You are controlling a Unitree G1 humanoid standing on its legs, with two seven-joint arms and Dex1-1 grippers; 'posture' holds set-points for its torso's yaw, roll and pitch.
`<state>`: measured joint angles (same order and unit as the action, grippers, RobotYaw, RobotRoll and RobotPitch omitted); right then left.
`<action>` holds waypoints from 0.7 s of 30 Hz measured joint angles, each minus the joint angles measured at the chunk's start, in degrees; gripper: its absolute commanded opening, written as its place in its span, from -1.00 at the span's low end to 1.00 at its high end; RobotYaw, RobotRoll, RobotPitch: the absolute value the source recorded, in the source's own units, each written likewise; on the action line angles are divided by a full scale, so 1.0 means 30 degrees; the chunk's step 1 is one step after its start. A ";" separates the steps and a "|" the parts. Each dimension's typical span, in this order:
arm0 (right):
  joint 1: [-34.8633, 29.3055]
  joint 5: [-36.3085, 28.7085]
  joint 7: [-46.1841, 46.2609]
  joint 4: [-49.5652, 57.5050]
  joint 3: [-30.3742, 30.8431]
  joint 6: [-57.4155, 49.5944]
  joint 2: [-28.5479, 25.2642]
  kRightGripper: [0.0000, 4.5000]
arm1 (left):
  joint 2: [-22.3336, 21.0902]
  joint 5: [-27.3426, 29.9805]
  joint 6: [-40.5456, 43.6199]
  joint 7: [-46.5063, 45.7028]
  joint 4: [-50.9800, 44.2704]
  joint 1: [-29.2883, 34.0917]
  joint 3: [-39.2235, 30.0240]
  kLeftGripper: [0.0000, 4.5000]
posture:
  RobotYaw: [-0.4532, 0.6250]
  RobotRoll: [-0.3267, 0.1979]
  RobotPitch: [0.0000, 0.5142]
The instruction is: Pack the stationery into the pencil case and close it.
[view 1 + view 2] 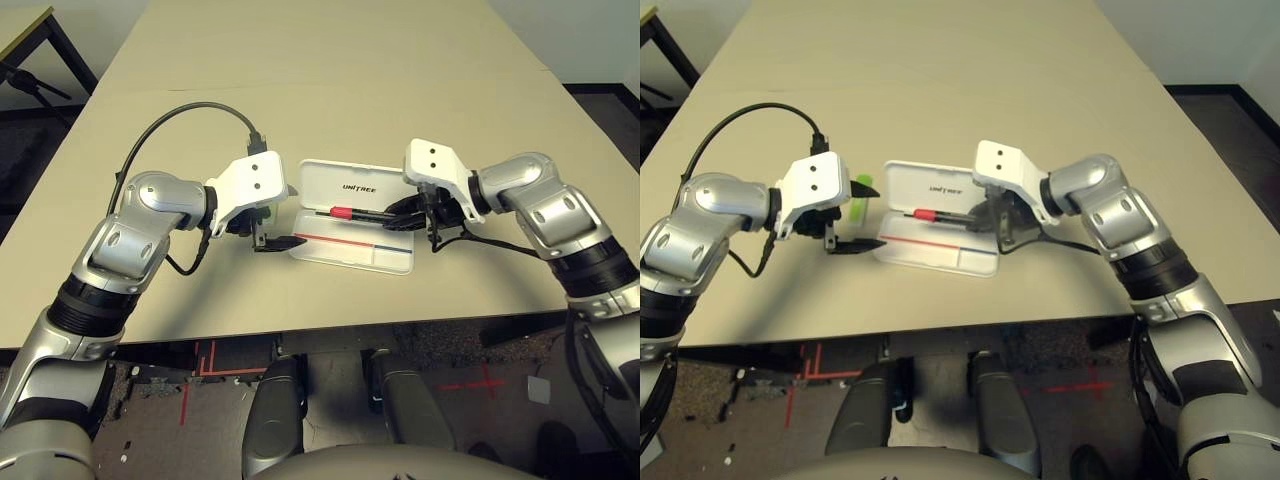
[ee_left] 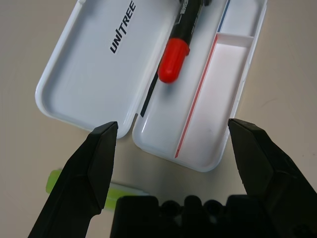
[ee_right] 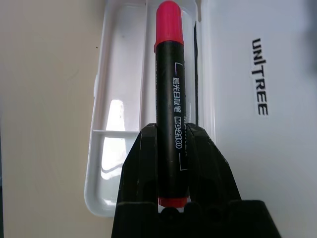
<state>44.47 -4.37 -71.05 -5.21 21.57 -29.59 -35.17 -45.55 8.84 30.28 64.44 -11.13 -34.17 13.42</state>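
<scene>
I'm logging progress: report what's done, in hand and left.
Done: pencil case lies open. In hand: right gripper holds the marker over the tray. Left: release it, pack the green bar beside the open left gripper, close the lid.

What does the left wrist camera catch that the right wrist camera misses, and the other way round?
Left wrist view alone: the left gripper, open, over the near end of the pencil case, and a light-green bar lying on the table beside the case.

Right wrist view alone: the right gripper shut on the marker, with the white print along the marker's black barrel.

Both: the open white pencil case with the UNITREE lettering on its lid, its tray with a divider, the marker's red cap above the tray, and the beige table.
</scene>
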 measured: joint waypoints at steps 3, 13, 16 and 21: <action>0.0001 0.0054 0.0055 -0.0446 0.0096 0.0156 0.0288 -0.75 | -0.0010 0.0004 0.0150 -0.0108 -0.0145 0.0187 -0.0039 1.00 | -0.10 0.25 -0.40; 0.0006 0.0199 0.0039 -0.0957 0.0106 0.0584 0.0766 0.88 | -0.0092 0.0051 0.0640 -0.0663 -0.0565 0.0891 -0.0521 1.00 | -0.10 0.25 -0.39; 0.0005 0.0123 -0.0127 -0.0977 0.0099 0.0584 0.0778 0.98 | -0.0063 0.0062 0.0927 -0.0989 -0.0564 0.1026 -0.0604 1.00 | -0.11 0.25 -0.39; -0.0110 -0.0905 -0.1296 -0.0967 -0.0287 0.1398 0.0596 0.98 | 0.0375 0.0148 0.1819 -0.1878 -0.0478 0.1005 -0.0859 1.00 | -0.11 0.25 -0.38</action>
<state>44.15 -7.08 -74.94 -8.11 20.71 -25.40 -33.38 -44.42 9.28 35.74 58.81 -12.56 -31.15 10.84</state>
